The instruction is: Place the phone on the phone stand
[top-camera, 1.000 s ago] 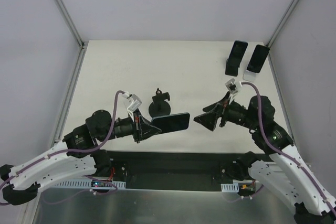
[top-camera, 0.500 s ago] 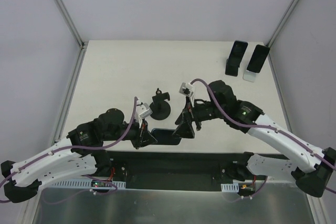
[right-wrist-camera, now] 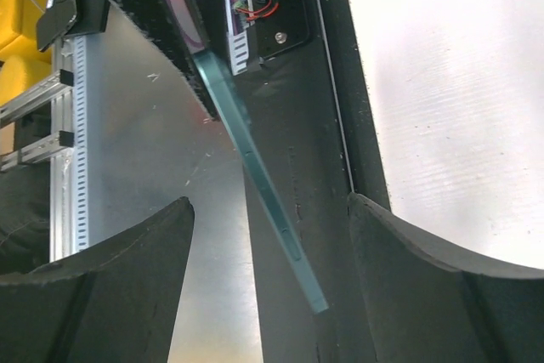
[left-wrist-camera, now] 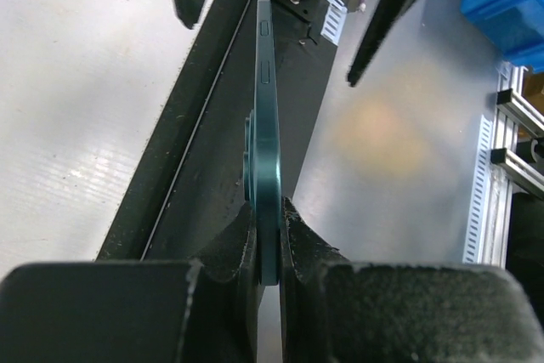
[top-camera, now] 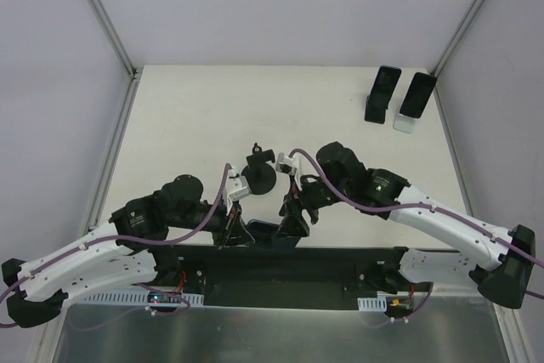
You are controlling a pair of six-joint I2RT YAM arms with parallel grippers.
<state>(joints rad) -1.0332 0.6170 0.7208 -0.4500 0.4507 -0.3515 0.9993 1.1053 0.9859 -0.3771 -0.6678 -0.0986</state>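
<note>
Phone (left-wrist-camera: 268, 125) pinched edge-on between the left gripper's (left-wrist-camera: 269, 240) closed jaws.
Right gripper (right-wrist-camera: 270, 210) jaws stand apart, straddling the phone's free end without touching it; the phone is at 6 o'clock from the phone stand (top-camera: 257, 172).

Teal phone (left-wrist-camera: 268, 142), black phone stand (top-camera: 259, 178), cream table (top-camera: 204, 108), blue bin (left-wrist-camera: 510, 6)

Robotics lab cell, folks: white panel walls (top-camera: 280, 6) and aluminium frame posts (top-camera: 102, 14) rise around the table (top-camera: 195, 108).
</note>
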